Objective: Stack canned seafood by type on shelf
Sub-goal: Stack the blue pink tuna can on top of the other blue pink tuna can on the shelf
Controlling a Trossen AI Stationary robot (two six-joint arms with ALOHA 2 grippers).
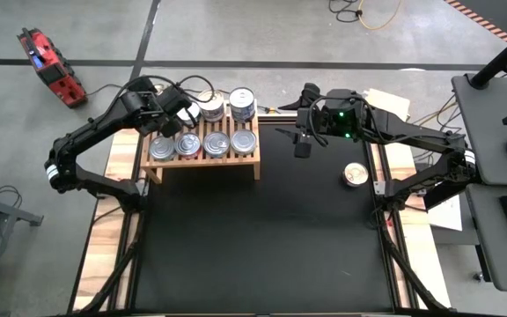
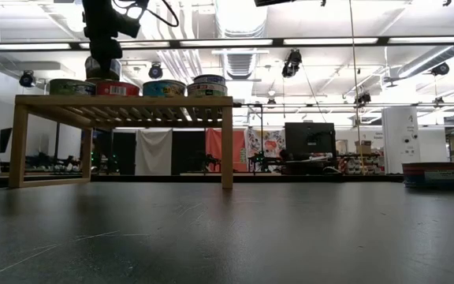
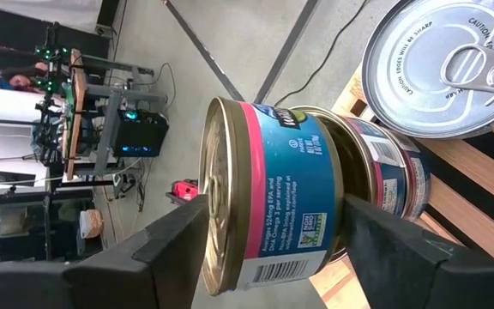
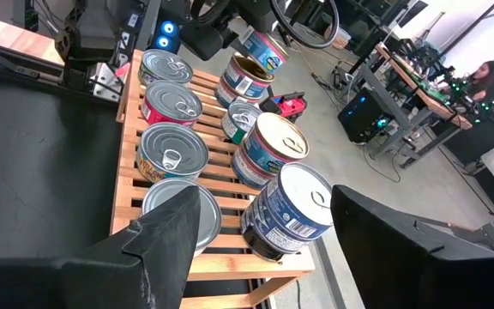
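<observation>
The light-wood shelf [image 1: 205,161] [image 2: 124,101] stands at the table's far left and carries several round cans [image 1: 216,143], some stacked at its back [image 1: 242,101]. My left gripper [image 1: 177,114] [image 3: 273,227] is over the shelf's far left corner, shut on a can with a pink and blue label [image 3: 273,197] [image 4: 262,47]. That can is tilted just above another can [image 4: 241,83]. My right gripper [image 1: 301,145] [image 4: 266,196] hangs open above the table, right of the shelf, with nothing between its fingers. One more can [image 1: 355,174] [image 2: 432,175] stands on the table's right side. My left gripper pinches the pink and blue can across its height. One finger [image 3: 178,236] is at the gold end's rim [image 3: 214,215] and the other finger [image 3: 376,236] is at the opposite end. The can is tilted over the can beneath; whether the two touch, I cannot tell.
The black table top [image 1: 262,246] lies bare in front of the shelf. The table's wooden side strips and frame [image 1: 381,176] run along both edges. A red tool [image 1: 51,63] and cables lie on the floor beyond the table. A person [image 4: 487,73] sits far off in the room.
</observation>
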